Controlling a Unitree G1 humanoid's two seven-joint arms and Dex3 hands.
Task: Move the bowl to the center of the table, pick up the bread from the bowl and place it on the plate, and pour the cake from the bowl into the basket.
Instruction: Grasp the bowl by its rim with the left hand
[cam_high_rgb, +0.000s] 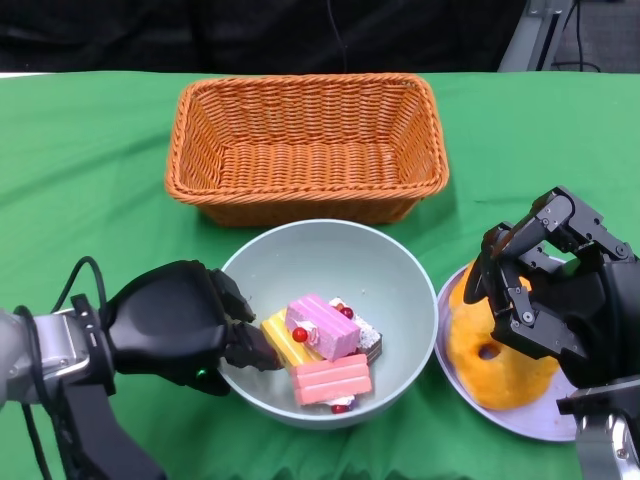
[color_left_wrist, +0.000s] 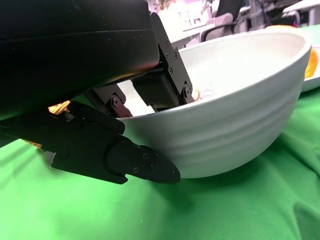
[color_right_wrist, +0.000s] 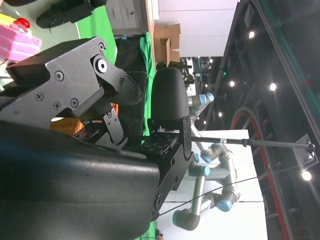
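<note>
bowl (cam_high_rgb: 400, 290) mid-table, left hand (cam_high_rgb: 175, 325) open around rim | bread (cam_high_rgb: 495, 360) on plate (cam_high_rgb: 530, 420), right hand (cam_high_rgb: 545, 290) fingers apart above, empty | cake (cam_high_rgb: 325, 345) unpoured; basket (cam_high_rgb: 305, 150) waiting

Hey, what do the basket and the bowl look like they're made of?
The basket looks like woven wicker or rattan, orange-brown and matte: the interlaced strands show. The bowl looks like smooth, pale glazed ceramic or plastic, with faint ridges outside in the left wrist view.
</note>
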